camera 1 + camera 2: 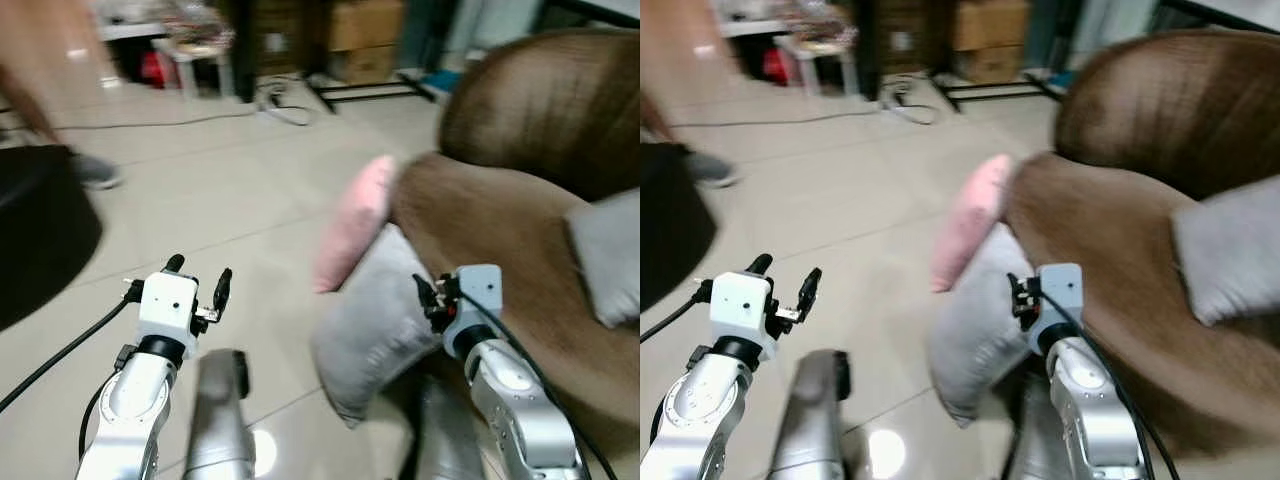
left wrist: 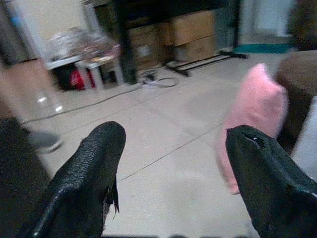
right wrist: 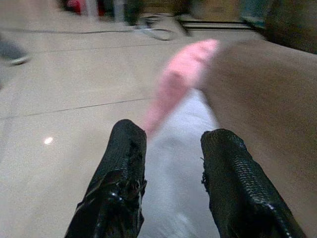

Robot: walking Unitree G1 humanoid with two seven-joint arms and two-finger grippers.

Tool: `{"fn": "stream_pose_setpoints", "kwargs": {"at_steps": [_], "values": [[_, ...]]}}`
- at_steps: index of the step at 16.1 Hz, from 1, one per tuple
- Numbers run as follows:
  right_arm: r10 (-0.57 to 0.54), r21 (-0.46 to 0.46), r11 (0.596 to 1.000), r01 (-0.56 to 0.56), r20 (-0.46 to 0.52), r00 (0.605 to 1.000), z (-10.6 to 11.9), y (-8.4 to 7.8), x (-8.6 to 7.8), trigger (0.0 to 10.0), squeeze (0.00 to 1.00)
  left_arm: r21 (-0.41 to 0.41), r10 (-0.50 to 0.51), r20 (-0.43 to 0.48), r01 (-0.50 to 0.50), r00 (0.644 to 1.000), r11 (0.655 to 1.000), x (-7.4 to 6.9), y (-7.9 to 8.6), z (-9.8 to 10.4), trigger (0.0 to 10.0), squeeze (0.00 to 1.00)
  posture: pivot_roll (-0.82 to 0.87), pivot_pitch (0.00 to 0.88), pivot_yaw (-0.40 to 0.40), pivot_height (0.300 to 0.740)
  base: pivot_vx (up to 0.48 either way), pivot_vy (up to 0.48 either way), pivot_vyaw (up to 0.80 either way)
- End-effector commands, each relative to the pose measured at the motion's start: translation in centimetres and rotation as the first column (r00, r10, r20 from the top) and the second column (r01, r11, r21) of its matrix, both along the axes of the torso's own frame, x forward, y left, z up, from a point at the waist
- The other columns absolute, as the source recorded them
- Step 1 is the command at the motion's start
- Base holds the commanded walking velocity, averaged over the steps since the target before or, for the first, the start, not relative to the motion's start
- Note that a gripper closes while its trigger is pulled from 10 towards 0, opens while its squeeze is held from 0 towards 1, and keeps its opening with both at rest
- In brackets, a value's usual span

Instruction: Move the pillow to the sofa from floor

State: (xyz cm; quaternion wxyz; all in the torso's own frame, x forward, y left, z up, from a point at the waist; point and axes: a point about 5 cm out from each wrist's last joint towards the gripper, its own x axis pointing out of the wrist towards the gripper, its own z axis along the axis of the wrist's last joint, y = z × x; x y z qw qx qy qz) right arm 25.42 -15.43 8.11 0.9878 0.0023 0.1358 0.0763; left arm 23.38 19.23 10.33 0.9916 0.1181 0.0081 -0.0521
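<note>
A pale tiled floor [image 1: 250, 200] runs back to cardboard boxes [image 1: 365, 35], with a brown sofa [image 1: 520, 210] on the robot's right. Against the sofa's front lean two cushions standing on the floor: a grey pillow [image 1: 375, 325] and, behind it, a pink pillow [image 1: 352, 225], both soft and plump. This looks like the approach step. The right gripper [image 3: 171, 173] hovers just over the grey pillow, fingers spread and empty; the left gripper [image 1: 197, 285] is likewise released above bare floor. Next, close in and clasp it.
</note>
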Motion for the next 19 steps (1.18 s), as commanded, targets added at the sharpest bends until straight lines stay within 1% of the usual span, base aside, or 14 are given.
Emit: {"fn": "stream_pose_setpoints", "kwargs": {"at_steps": [1, 3, 4, 6, 8, 10, 12, 13, 14, 18, 19], "values": [[0.032, -0.005, 0.999, -0.032, 0.027, 0.999, 0.5, 0.5, 0.3, 10.0, 0.00, -0.003, -0.008, 0.016, 0.008, 1.000, 1.000, -0.1, 0.0, 0.4, 10.0, 0.00, 0.04, 0.000, -0.087, 0.461, 0.345, 0.000, 0.80], [0.029, 0.003, 1.000, -0.030, 0.025, 0.999, 0.5, 0.4, 0.4, 10.0, 0.00, 0.000, -0.007, 0.014, 0.007, 1.000, 1.000, 0.0, 0.0, 0.3, 10.0, 0.00, 0.04, 0.000, -0.086, 0.461, 0.343, 0.000, 0.80], [0.023, 0.019, 1.000, -0.023, 0.021, 1.000, 0.4, 0.3, 0.4, 10.0, 0.00, 0.011, -0.004, 0.010, 0.004, 1.000, 1.000, 0.0, 0.1, 0.3, 10.0, 0.00, 0.04, 0.000, -0.086, 0.461, 0.000, 0.000, 0.00], [0.049, 0.008, 0.999, -0.049, 0.016, 0.999, 0.4, 0.1, 0.4, 10.0, 0.00, 0.018, 0.004, 0.004, -0.004, 1.000, 1.000, 0.0, 0.1, 0.1, 10.0, 0.00, 0.04, 0.000, -0.086, 0.461, 0.000, 0.000, 0.00], [0.051, -0.002, 0.999, -0.051, 0.015, 0.999, 0.4, -0.1, 0.5, 10.0, 0.00, 0.020, 0.014, 0.004, -0.014, 1.000, 1.000, 0.0, 0.1, 0.1, 10.0, 0.00, 0.04, 0.000, -0.086, 0.461, 0.000, 0.000, 0.00], [0.039, -0.005, 0.999, -0.039, 0.018, 0.999, 0.4, -0.2, 0.7, 10.0, 0.00, 0.023, 0.024, 0.007, -0.025, 1.000, 0.999, 0.1, 0.3, 0.2, 10.0, 0.00, 0.04, 0.000, -0.086, 0.461, 0.000, 0.000, 0.00], [0.023, 0.020, 1.000, -0.023, 0.033, 0.999, 0.6, -0.1, 0.9, 10.0, 0.00, 0.026, 0.032, 0.008, -0.032, 0.999, 0.999, 0.3, 0.5, 0.2, 10.0, 0.00, 0.05, 0.000, -0.084, 0.461, 0.000, 0.000, 0.00], [0.019, 0.023, 1.000, -0.019, 0.011, 1.000, 0.5, 0.0, 0.9, 10.0, 0.00, 0.029, 0.035, 0.007, -0.035, 0.999, 0.999, 0.3, 0.6, 0.2, 10.0, 0.00, 0.05, 0.000, -0.082, 0.461, 0.000, 0.000, 0.00], [0.012, 0.035, 0.999, -0.013, 0.015, 1.000, 0.5, 0.0, 1.0, 10.0, 0.00, 0.030, 0.036, 0.008, -0.037, 0.999, 0.999, 0.4, 0.6, 0.2, 10.0, 0.00, 0.05, 0.000, -0.082, 0.456, 0.000, 0.000, 0.00], [-0.021, 0.016, 1.000, 0.021, 0.009, 1.000, 0.3, -0.7, 1.5, 10.0, 0.00, 0.046, 0.031, 0.002, -0.031, 1.000, 0.998, 0.6, 0.7, 0.3, 10.0, 0.00, 0.05, 0.000, -0.078, 0.416, 0.000, 0.000, 0.00], [-0.027, 0.016, 1.000, 0.027, 0.007, 1.000, 0.4, -0.8, 1.9, 10.0, 0.00, 0.052, 0.020, -0.005, -0.020, 1.000, 0.998, 0.7, 0.7, 0.2, 10.0, 0.00, 0.05, 0.000, -0.076, 0.401, 0.000, 0.000, 0.00]]}}
